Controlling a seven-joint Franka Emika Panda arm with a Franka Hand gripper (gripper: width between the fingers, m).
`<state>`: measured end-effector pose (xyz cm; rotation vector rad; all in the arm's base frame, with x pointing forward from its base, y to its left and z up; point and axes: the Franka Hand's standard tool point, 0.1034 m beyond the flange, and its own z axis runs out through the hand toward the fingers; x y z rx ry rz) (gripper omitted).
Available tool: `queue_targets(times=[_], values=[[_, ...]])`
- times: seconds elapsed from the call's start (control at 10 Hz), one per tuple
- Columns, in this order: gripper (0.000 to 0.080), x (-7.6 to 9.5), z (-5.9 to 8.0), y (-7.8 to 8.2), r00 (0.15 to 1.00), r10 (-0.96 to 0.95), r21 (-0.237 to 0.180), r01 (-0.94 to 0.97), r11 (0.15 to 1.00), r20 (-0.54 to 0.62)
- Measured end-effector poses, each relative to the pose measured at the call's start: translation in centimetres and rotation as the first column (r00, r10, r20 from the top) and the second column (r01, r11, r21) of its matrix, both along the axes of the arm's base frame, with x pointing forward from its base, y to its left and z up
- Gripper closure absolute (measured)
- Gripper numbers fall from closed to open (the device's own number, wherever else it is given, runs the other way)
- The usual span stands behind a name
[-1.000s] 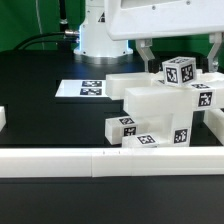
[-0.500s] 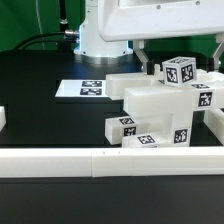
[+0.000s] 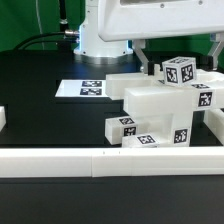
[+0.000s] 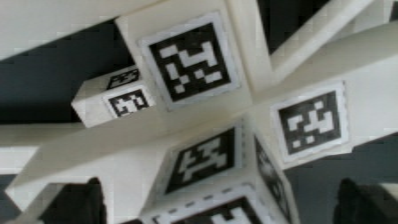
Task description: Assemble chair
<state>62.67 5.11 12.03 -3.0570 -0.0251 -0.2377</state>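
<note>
The chair's glossy white parts (image 3: 158,108) lie clustered at the exterior view's right, each bearing black-and-white tags. A tagged cube sits on top of the pile. My gripper (image 3: 182,60) hangs right over it, open, with one dark finger on each side of the cube and clear of it. In the wrist view the tagged blocks (image 4: 199,62) fill the picture, and the cube sits between my two fingers (image 4: 79,202), which stand wide apart. Nothing is held.
The marker board (image 3: 86,89) lies flat on the black table behind the pile. A long low white rail (image 3: 100,160) runs along the front edge, with a short white piece (image 3: 3,118) at the exterior view's left. The arm's base (image 3: 100,35) stands behind.
The hand has turned above the pile. The jaws stay open and the chair parts have not moved.
</note>
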Motion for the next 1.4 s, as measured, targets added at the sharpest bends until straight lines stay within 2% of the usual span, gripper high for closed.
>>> queue_targets(times=[0.1,0.4,0.5,0.6,0.7,0.8,1.1,1.4], values=[[0.0150,0.01,0.00,-0.04,0.998,0.068,-0.019,-0.068,0.998,0.004],[0.0177,0.14,-0.03,0.07,0.995,0.096,-0.026,-0.096,0.995,0.018],[0.0355,0.27,-0.10,-0.21,0.995,0.093,-0.032,-0.092,0.995,0.034],[0.0355,0.25,-0.12,-0.19,0.996,0.078,-0.029,-0.077,0.997,0.031],[0.0519,0.25,-0.12,-0.20,0.997,0.067,-0.027,-0.066,0.997,0.031],[0.0516,0.25,-0.12,-0.20,0.998,0.062,-0.026,-0.061,0.998,0.031],[0.0516,0.25,-0.14,-0.17,0.992,-0.127,0.009,0.127,0.992,0.018],[0.0515,0.22,-0.15,-0.03,0.924,-0.382,0.050,0.382,0.923,-0.011]])
